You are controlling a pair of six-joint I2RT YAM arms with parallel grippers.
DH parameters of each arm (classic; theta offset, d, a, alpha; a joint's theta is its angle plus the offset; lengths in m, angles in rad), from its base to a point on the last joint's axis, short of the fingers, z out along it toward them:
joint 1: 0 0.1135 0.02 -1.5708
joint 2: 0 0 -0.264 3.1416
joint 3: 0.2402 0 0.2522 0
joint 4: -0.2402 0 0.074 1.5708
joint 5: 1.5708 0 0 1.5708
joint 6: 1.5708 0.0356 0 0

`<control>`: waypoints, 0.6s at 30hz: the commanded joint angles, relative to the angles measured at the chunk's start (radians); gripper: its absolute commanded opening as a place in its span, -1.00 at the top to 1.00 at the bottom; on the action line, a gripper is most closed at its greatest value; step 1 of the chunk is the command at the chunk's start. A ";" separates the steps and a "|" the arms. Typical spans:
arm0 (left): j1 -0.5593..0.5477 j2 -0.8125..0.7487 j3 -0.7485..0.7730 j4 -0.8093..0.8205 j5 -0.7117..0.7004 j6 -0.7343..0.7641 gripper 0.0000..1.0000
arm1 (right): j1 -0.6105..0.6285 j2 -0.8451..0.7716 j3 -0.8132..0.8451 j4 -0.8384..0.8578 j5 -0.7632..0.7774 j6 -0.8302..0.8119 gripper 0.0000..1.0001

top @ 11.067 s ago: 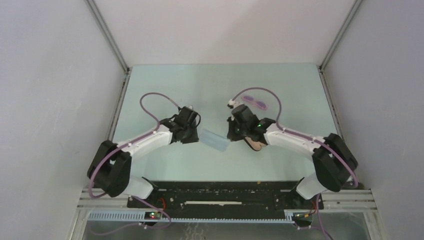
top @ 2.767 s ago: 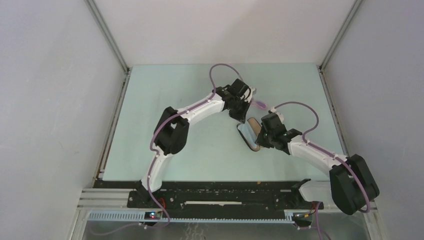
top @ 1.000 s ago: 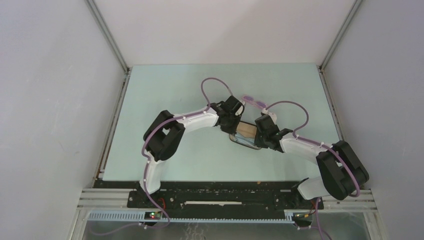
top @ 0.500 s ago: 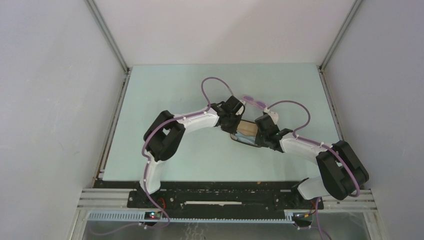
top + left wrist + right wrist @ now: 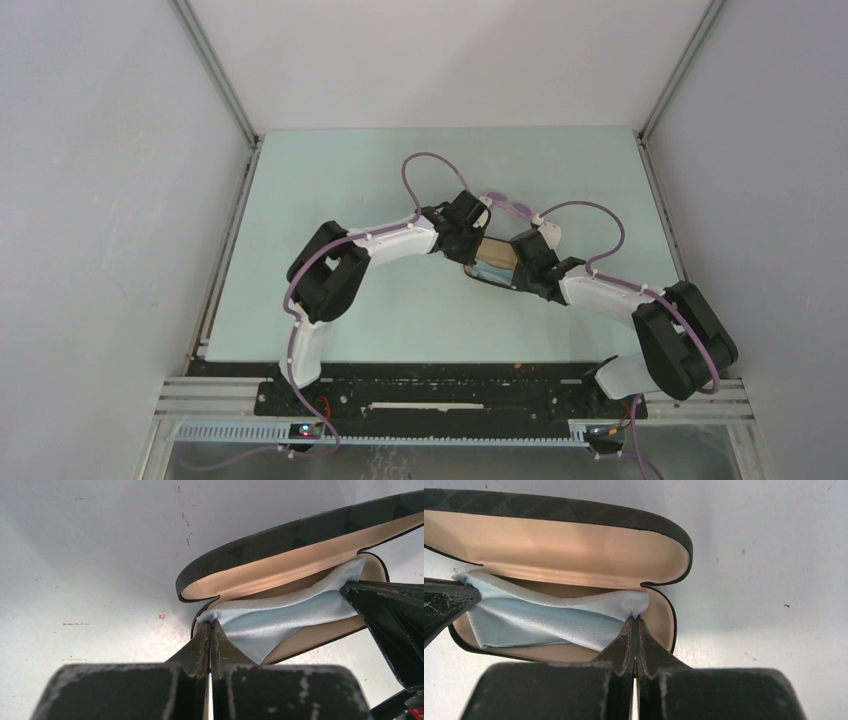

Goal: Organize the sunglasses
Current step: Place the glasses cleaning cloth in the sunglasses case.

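The sunglasses (image 5: 510,205) lie on the tabletop (image 5: 330,180) just beyond my two hands, touching neither. My left hand (image 5: 210,625) and right hand (image 5: 635,617) each pinch one end of the cloth (image 5: 280,622) inside the open case (image 5: 280,535). One pair, one cloth, one case.

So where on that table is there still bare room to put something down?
Bare: the table's left side up to the left arm, and the near strip in front of the case. Crowded: the middle, where the left tool and right tool pinch the cloth inside it, sunglasses just behind.
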 commanded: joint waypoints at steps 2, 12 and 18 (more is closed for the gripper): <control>0.006 -0.008 0.054 -0.013 -0.041 -0.002 1.00 | -0.008 -0.008 0.014 -0.058 0.079 0.000 1.00; 0.006 -0.010 0.082 -0.075 -0.068 0.011 0.34 | -0.003 -0.009 0.014 -0.053 0.062 -0.012 0.70; 0.004 -0.048 0.077 -0.085 -0.081 0.007 0.27 | 0.007 -0.053 0.015 -0.060 0.035 -0.012 0.42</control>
